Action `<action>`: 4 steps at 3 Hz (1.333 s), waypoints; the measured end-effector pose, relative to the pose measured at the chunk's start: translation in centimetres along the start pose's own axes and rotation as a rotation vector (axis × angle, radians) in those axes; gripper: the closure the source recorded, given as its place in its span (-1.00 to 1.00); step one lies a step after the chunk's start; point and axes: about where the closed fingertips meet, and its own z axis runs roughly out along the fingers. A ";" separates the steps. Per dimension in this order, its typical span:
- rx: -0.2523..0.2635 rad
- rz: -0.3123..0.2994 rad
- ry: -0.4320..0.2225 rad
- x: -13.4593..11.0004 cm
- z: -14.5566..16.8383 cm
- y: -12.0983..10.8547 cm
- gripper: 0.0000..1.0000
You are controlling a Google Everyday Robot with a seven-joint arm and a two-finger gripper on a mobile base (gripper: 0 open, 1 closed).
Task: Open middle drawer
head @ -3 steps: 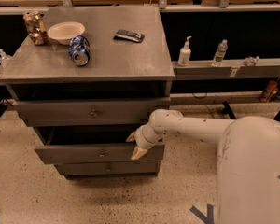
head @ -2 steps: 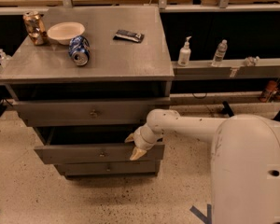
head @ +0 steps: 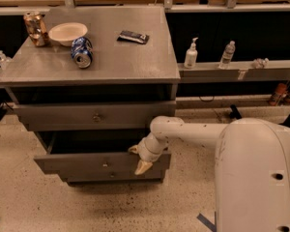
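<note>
The middle drawer (head: pixel 82 162) sticks out of the cabinet (head: pixel 125 62), and the gripper (head: pixel 138 158) sits at the drawer's right top edge with its fingers (head: pixel 144 166) apart, so I think the pull is half done and next needs a straight tug out from the cabinet.

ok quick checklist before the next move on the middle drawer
1. Middle drawer out of the cabinet: ok, its front sits forward with a dark gap above it.
2. Pincer on the drawer: ok, at the front's right end, right of the knob.
3. Firm hold on the front: cannot tell.
4. Drawer open all the way: cannot tell.
5. Top drawer left alone: ok, the pincer is below it.
6. Blue can steady on the cabinet top: not ok, it lies on its side and may roll if jolted.
</note>
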 end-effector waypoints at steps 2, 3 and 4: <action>0.000 0.000 0.000 -0.3 -0.7 -0.1 0.12; -0.006 -0.008 -0.031 -0.8 -1.8 2.2 0.00; -0.006 -0.008 -0.031 -0.8 -1.8 2.2 -0.06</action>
